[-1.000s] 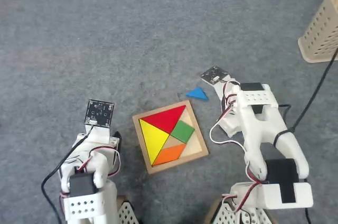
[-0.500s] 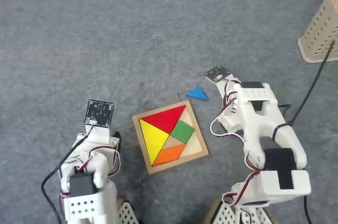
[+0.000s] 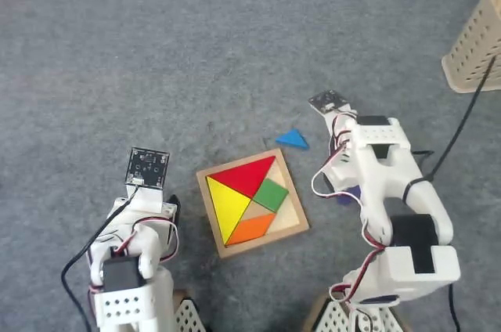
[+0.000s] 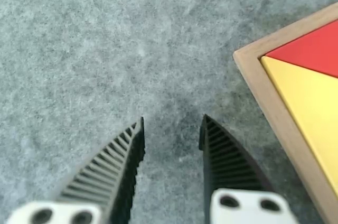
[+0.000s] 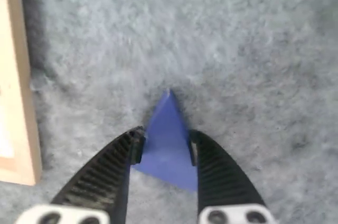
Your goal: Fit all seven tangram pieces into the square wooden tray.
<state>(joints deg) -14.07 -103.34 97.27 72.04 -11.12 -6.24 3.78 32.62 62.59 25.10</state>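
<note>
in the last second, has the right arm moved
Yes: the right arm has swung its wrist end farther from the tray, toward the high view's upper right; the tray stayed put.

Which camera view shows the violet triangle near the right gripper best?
The right wrist view: the violet triangle sits plainly between the fingers of the right gripper. The high view gives a sliver of it beside that arm; the left wrist view faces a corner of the tray.

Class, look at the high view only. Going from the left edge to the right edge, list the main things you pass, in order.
left arm → wooden tray → right arm → beige perforated holder
</note>
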